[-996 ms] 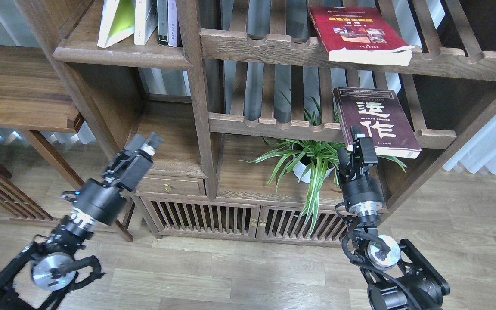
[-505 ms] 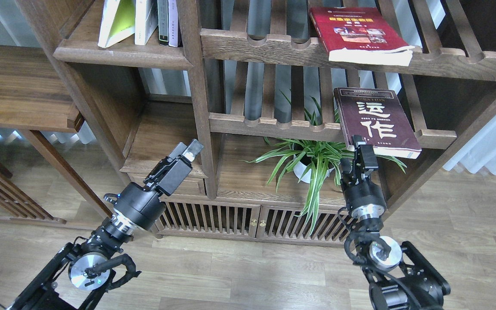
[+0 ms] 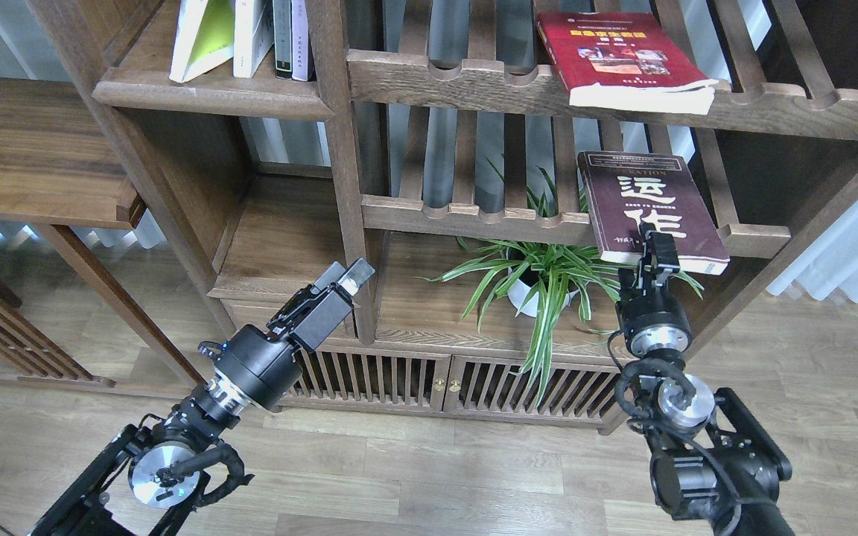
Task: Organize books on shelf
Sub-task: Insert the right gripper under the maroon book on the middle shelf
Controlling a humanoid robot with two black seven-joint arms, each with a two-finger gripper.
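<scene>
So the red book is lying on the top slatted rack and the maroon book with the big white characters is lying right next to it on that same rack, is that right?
Not quite. In the head view the red book does lie on the top slatted rack, but the maroon book lies on the slatted rack below, not on the same one. The right gripper is at its front edge.

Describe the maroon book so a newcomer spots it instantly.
Start at the dark wooden bookcase and find the lower slatted rack, above the potted plant. The maroon book lies flat at its right end. Big white Chinese characters distinguish it from the red book above.
</scene>
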